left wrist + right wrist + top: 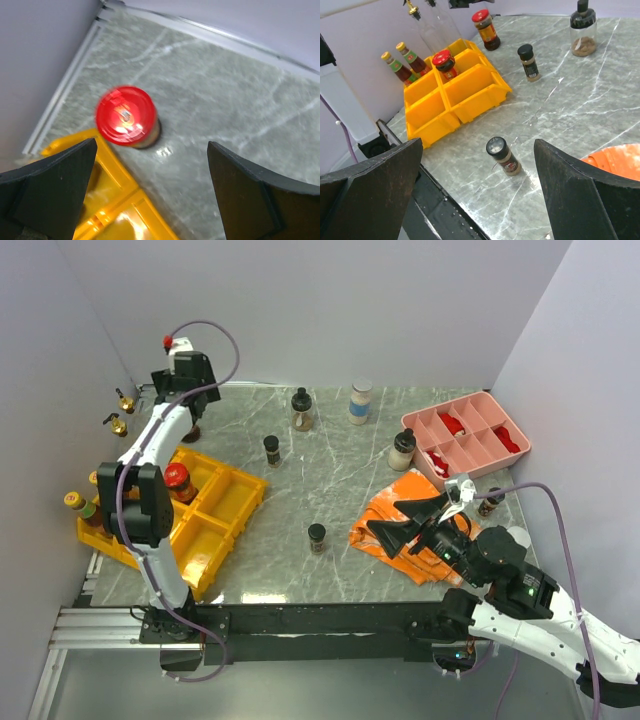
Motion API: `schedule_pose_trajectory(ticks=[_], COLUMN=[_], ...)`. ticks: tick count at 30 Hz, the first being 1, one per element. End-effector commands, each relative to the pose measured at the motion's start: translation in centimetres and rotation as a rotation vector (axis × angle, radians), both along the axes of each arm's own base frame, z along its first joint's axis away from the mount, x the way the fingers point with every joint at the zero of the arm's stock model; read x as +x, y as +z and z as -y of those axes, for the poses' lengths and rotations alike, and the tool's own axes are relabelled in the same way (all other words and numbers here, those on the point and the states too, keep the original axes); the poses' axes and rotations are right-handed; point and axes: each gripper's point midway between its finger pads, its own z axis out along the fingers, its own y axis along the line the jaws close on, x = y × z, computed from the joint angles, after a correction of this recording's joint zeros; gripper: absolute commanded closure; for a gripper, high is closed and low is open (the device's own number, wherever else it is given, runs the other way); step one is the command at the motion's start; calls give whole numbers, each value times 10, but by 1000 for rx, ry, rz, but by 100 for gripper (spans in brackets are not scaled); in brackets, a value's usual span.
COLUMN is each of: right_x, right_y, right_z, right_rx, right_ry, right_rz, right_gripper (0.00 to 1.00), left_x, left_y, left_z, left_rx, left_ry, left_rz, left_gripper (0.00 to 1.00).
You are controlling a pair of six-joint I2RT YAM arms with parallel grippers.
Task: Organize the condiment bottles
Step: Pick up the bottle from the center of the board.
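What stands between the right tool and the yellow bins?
One small black-capped bottle, upright on the table, touching neither the right tool nor the yellow bins; right wrist view shows it.

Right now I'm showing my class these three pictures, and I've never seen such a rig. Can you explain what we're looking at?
Two robot arms are bolted at the near edge of a marble table. One picture looks down from above. The other two come from a camera on each wrist. Small condiment bottles stand scattered on the table, some in or beside yellow bins. A pink divided tray and an orange cloth lie on the right. The left end effector hovers open over a red-lidded jar. The right end effector is open too. Nothing is held.
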Motion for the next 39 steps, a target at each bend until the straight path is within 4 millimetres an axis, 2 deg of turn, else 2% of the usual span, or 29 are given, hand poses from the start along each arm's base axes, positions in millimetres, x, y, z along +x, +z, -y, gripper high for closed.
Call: schedule_pose_trajectory(ticks=[1,2,6,9,10,21,29,32,33,35,37,38,39], right_x=[3,3,5,5,5,7,8,8,8,9,10,10,10], right_y=[27,27,28,28,28,27,25,25,26,25,23,23,23], right_z=[4,5,7,6,6,5,11,12,12,12,11,10,10], right_rx=[54,51,46,45,46,47,40,38,39,36,34,33,33], right_ry=[-24,-25,-36,-37,-39,-40,-63,-67,-68,-70,-70,-72,-67], right_rz=[65,69,75,80,79,74,79,84,86,88,87,89,89], right_gripper=[0,0,0,0,0,0,0,0,0,0,0,0,0], left_x=[17,19,20,24,24,30,34,36,37,35,38,39,39], left_y=[32,33,19,8,6,-32,-62,-66,-61,-64,-54,-53,-47], left_z=[-19,-21,-44,-41,-51,-48,-47,-43,-41,-36,-32,-27,-25], left_rx=[-19,-19,-12,-41,-46,-72,-88,-90,-87,-98,-101,-108,-101], left_ry=[14,17,86,55,67,51,55,24,9,-21,-50,-72,-86], left_rz=[86,87,49,42,39,-22,-72,-77,-64,-62,-33,-29,-14], left_gripper=[2,2,3,3,3,5,7,15,17,23,29,40,46])
